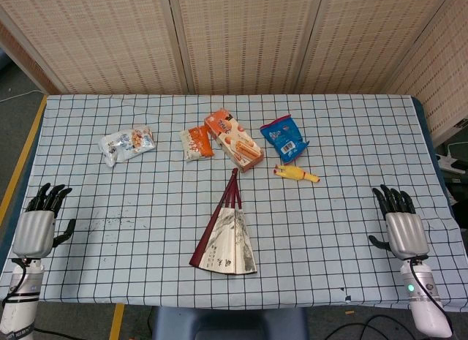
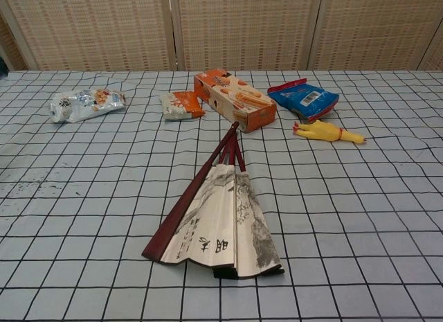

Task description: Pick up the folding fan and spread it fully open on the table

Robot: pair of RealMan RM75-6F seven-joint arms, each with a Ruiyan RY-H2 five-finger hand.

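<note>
One fan (image 1: 227, 241) lies part-spread at the table's (image 1: 351, 201) near middle. Beyond it: one box (image 1: 234, 139), three packets, one toy chicken (image 1: 296, 174). Left hand (image 1: 35, 230) and right hand (image 1: 404, 230) rest released, empty.

I see the table (image 1: 351, 208) under a white cloth with a dark grid. The folding fan (image 1: 225, 241) lies flat at about six o'clock, partly spread, its pivot pointing to twelve. Just past that pivot sits an orange snack box (image 1: 234, 139), with a small orange packet (image 1: 197, 142) at its nine o'clock side. At ten o'clock — well apart — lies a silvery packet (image 1: 126, 145). A blue bag (image 1: 284, 137) rests at one o'clock, a yellow rubber chicken (image 1: 296, 174) just beside it
</note>
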